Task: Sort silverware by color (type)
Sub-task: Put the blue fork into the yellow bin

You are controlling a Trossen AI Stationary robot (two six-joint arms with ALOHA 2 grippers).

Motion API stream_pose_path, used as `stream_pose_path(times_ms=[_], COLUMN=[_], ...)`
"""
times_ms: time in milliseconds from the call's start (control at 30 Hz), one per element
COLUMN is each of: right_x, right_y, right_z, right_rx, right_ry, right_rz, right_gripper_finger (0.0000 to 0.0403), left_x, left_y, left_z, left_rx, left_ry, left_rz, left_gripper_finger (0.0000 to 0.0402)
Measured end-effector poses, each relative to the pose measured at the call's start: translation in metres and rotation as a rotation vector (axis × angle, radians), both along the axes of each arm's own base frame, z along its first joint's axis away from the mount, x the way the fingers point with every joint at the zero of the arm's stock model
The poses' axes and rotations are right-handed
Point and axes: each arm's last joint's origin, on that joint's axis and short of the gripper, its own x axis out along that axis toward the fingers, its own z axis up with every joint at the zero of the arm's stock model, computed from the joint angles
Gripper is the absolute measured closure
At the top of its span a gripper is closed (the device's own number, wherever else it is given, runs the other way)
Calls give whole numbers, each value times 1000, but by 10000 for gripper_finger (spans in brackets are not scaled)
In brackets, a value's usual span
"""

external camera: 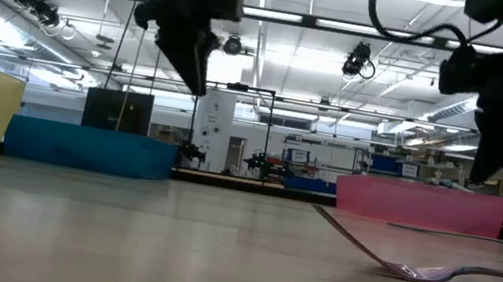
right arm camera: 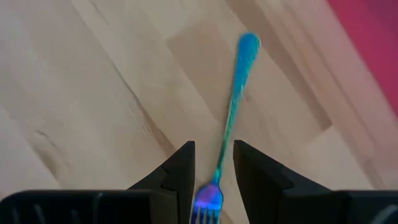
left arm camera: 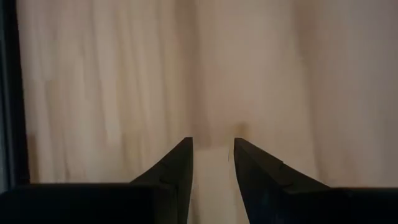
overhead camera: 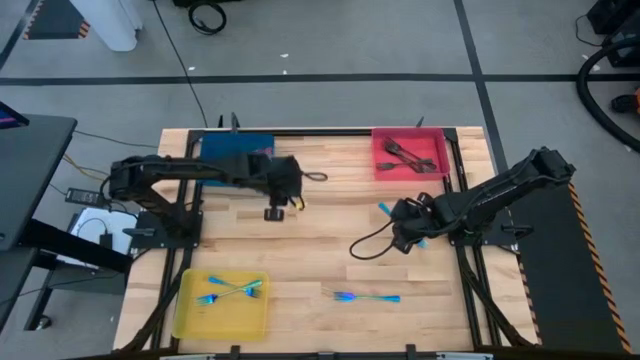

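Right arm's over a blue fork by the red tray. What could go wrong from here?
1. The right gripper is above the blue fork, about level with its middle; if gripped off centre, the fork might swing or slip.
2. The fork lies close to the red tray; a nudge could push it against the tray wall.
3. Another blue fork still lies loose on the table, unsorted.

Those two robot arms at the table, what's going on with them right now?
They are sorting silverware into trays. The right gripper hangs over a blue fork lying on the table near the red tray, not lifted yet. The left gripper hovers empty over bare wood by the blue tray. Two blue pieces already lie in the yellow tray.
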Motion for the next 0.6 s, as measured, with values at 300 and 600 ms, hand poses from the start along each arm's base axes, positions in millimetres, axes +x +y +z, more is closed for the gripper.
stream_pose_path(times_ms=[300, 600], right_x=[-9, -16], right_y=[-9, -17], right_z=[-24, -48], right_rx=[24, 73], right_ry=[25, 19], right_rz=[-85, -120], right_gripper_finger=[284, 284], left_x=[18, 24], left_y=[-45, -64], left_z=[9, 13], left_rx=[-20, -32], left_ry=[-183, -260], left_rz=[-94, -139], left_gripper_finger=[285, 285])
